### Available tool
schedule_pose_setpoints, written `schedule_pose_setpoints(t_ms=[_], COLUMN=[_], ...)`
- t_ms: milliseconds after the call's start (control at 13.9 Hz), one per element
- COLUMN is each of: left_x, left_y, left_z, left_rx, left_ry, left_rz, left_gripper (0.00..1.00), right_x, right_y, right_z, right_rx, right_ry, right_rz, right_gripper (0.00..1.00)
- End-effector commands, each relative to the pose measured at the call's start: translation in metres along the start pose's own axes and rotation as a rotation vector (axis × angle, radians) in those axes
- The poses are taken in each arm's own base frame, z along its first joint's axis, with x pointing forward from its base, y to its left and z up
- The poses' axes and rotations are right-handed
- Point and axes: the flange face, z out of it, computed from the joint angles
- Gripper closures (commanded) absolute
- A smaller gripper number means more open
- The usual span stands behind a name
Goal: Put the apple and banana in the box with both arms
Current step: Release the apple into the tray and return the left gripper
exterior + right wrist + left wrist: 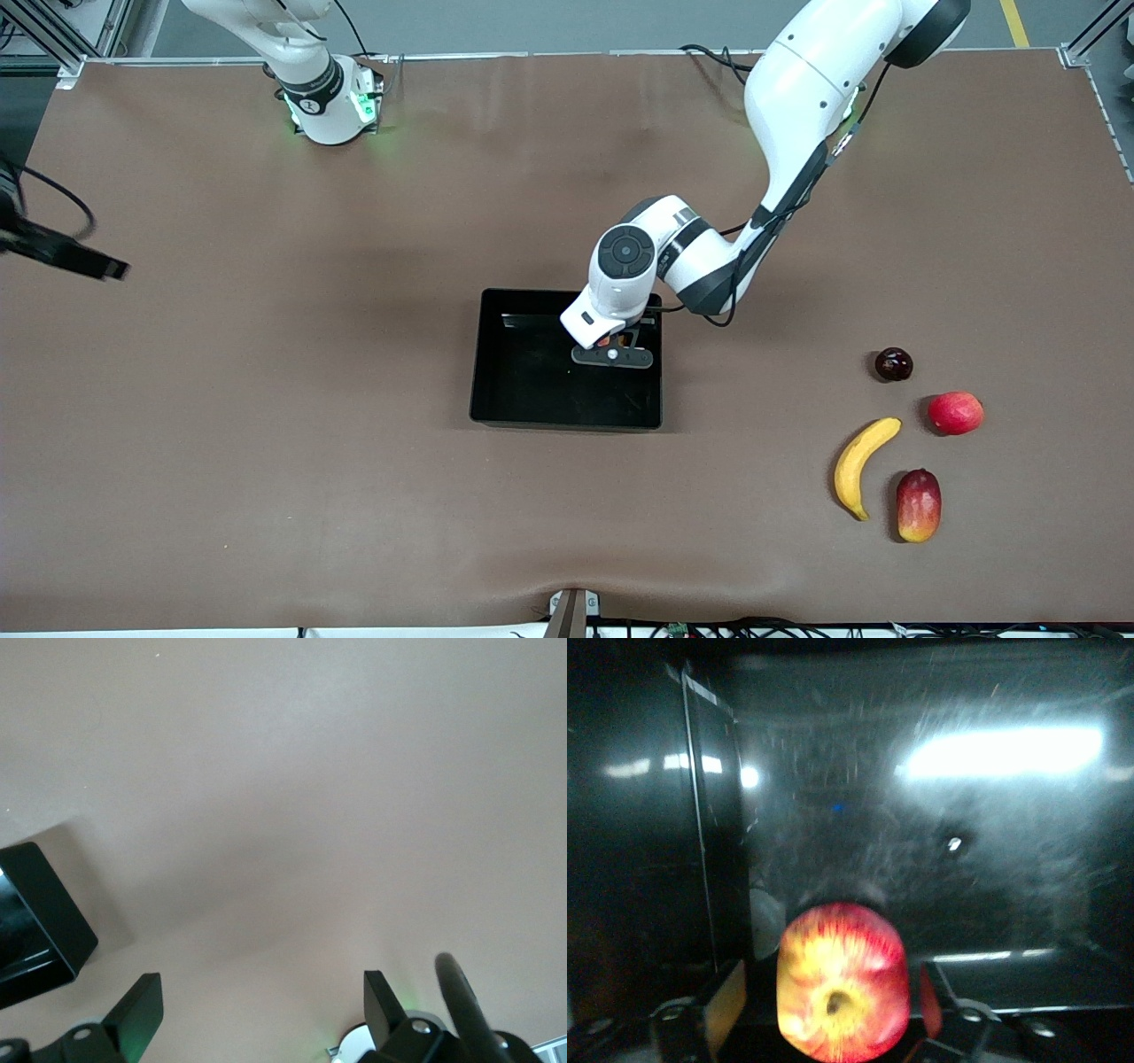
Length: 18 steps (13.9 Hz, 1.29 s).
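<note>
The apple (842, 989), red with yellow streaks, sits between the fingers (726, 1005) of my left gripper (829, 997), with a gap on each side. The gripper is open and low inside the black box (496, 390), toward the left arm's end of it. In the front view only a sliver of the apple (606, 340) shows under the left gripper (613, 355). The banana (861, 465) lies on the table toward the left arm's end, nearer to the front camera than the box. My right gripper (104, 265) is open and empty over bare table at the right arm's end; it also shows in the right wrist view (262, 1005).
A dark plum (893, 363), a smooth pinkish-red fruit (955, 412) and a red-yellow mango (918, 505) lie around the banana. A corner of the box (35, 912) shows in the right wrist view.
</note>
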Motion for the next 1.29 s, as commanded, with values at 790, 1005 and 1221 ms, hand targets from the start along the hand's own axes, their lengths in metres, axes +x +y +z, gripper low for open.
schedule_pose_setpoints(t_ms=[790, 1005, 1221], left_x=[0.135, 0.142, 0.142], left_y=[-0.309, -0.364, -0.387], left_z=[-0.073, -0.038, -0.010], left_rx=[0.050, 0.041, 0.048], left_ry=[0.072, 0.074, 0.074], left_rz=[0.244, 0.363, 0.406], left_gripper=[0.00, 0.00, 0.00], right_x=[-0.044, -0.049, -0.052], right_y=[0.061, 0.049, 0.049], right_z=[-0.016, -0.018, -0.015], right_rx=[0.020, 0.014, 0.014], right_ry=[0.017, 0.022, 0.016], right_rz=[-0.176, -0.203, -0.207], right_gripper=[0.00, 0.00, 0.00])
